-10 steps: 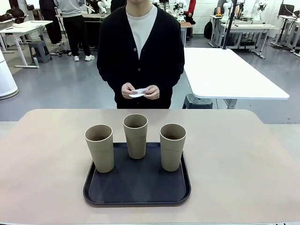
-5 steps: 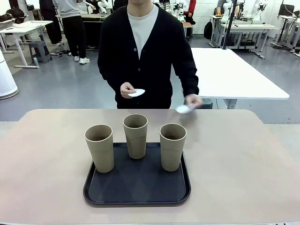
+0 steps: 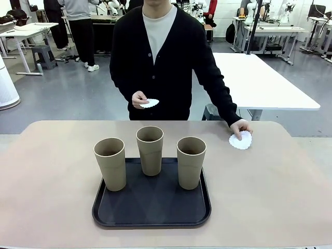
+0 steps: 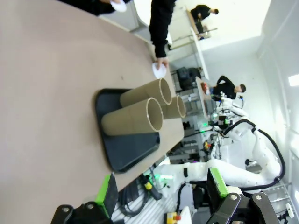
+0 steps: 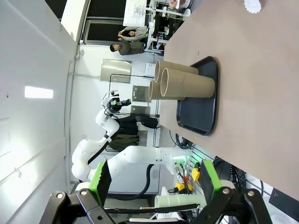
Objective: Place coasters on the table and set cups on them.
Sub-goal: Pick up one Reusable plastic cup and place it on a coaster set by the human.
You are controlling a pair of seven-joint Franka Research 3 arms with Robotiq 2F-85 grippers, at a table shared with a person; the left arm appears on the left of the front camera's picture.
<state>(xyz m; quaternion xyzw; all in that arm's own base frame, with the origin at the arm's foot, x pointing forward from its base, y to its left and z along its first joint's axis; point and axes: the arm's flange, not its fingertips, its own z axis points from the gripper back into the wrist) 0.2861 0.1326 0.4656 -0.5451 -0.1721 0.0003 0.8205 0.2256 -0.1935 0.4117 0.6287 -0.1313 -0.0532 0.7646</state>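
Barely begun: one coaster lies at the desk's far right under the person's hand, the cups stand on the black tray, and the left tool and right tool gape empty.

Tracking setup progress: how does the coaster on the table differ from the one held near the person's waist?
The table coaster lies flat on the table; the held coaster hangs in the air. One hand rests on the table coaster; the other hand pinches the held coaster's edge. Both are white and scalloped.
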